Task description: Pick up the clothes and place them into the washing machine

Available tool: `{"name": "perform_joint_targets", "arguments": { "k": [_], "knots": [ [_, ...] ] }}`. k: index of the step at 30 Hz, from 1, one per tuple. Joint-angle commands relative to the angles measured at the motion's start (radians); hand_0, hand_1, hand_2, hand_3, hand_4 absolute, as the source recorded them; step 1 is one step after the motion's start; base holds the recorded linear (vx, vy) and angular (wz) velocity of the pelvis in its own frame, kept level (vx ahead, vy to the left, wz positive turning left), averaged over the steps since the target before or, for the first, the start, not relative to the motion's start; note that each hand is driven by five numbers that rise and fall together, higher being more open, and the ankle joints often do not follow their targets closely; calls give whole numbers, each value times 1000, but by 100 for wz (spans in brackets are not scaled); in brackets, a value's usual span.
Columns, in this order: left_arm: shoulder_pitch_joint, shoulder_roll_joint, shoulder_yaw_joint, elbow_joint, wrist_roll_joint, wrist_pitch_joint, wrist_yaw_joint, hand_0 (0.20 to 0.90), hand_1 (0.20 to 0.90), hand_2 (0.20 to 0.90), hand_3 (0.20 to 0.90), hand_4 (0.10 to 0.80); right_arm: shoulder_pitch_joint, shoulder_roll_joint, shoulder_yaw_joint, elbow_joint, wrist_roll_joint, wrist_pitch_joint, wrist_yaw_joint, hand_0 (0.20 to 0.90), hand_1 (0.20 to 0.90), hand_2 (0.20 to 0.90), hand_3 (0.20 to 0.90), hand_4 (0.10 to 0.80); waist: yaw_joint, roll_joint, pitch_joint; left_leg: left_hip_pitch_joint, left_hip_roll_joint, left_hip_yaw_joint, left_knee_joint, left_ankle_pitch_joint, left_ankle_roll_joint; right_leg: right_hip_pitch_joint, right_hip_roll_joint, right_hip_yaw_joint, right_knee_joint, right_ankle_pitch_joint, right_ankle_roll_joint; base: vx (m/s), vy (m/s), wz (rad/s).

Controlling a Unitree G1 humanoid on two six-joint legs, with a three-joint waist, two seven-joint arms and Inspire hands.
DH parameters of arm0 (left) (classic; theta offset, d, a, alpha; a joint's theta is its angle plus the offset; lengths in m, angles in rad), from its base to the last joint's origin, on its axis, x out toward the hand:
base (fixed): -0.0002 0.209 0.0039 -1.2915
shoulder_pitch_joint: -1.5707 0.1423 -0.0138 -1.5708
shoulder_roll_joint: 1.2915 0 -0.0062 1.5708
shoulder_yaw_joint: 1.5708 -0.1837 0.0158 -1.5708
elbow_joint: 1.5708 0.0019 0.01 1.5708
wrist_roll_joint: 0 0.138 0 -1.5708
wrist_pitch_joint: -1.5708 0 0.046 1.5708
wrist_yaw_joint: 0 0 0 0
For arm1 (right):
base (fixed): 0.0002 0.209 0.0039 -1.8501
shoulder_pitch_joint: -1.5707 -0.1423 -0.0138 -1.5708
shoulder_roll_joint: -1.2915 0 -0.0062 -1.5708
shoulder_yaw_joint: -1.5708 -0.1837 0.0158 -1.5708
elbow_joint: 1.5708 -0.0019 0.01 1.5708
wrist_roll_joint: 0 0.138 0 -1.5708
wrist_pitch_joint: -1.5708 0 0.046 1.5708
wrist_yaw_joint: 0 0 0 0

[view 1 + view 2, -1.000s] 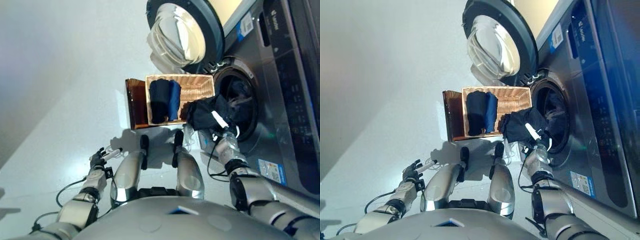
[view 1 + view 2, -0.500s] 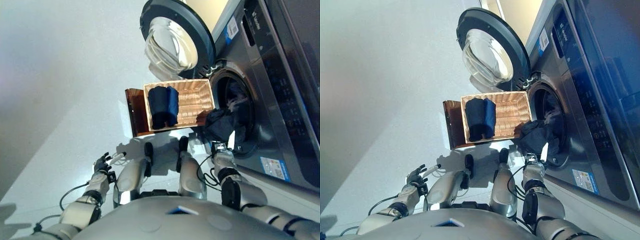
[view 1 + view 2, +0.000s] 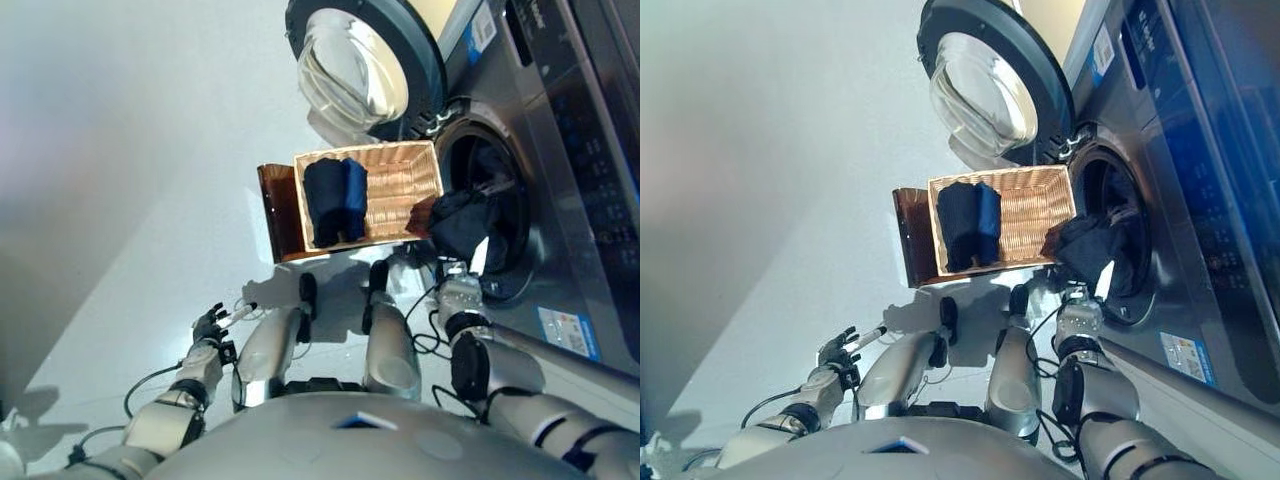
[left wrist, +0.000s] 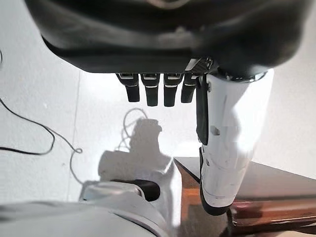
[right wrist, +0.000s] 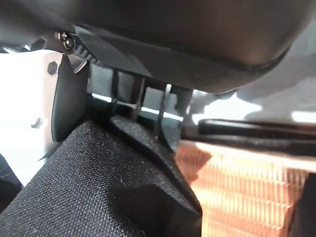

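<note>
Clothes: black garment point(image 3: 458, 222) hanging bunched in right hand point(image 3: 462, 290) fingers at drum mouth point(image 3: 497, 205), three to four o'clock of basket point(image 3: 400, 186), ready for pushing in; left hand point(image 3: 212, 324) idling, fingers loosely open.

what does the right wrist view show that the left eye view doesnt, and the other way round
Only the right wrist view shows, up close, the right hand's fingers curled onto the black garment.

The left eye view shows the washing machine's open door and drum opening, the dark blue clothes left in the basket, and the left hand held low over the floor, away from it all.

Both show the black garment and the wicker basket.
</note>
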Motion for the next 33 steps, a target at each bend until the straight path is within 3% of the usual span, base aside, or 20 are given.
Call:
{"name": "perform_joint_targets", "arguments": {
  "k": [1,17,24,33],
  "knots": [
    [22,-6,-25,10,-14,-21,10,900,900,900,900,800,-77,-94,-40,-48,29,-93,10,200,200,200,200,300,34,-3,2,-46,61,-41,-13,53,-115,0,-8,13,85,-70,1,49,-3,-3],
    [24,-1,-49,-4,-28,-23,19,900,900,900,900,800,-225,-183,-90,-47,79,-171,-47,200,200,200,200,300,45,32,11,-88,49,-37,36,30,-113,-46,-11,24,137,-93,-7,-3,1,0],
    [31,8,-59,-19,-21,-24,13,900,900,900,900,800,-270,-231,-88,-19,75,-172,-70,200,200,200,200,300,46,48,46,-194,57,-34,209,-39,-109,-139,0,45,285,-158,-31,-35,-11,4],
    [52,16,-94,-53,-11,-27,3,900,900,900,900,800,-345,-286,-41,68,29,-144,-127,200,200,200,200,300,56,65,58,-339,62,-29,333,-73,-104,-281,5,54,412,-190,-50,-51,-3,2]
  ]
}}
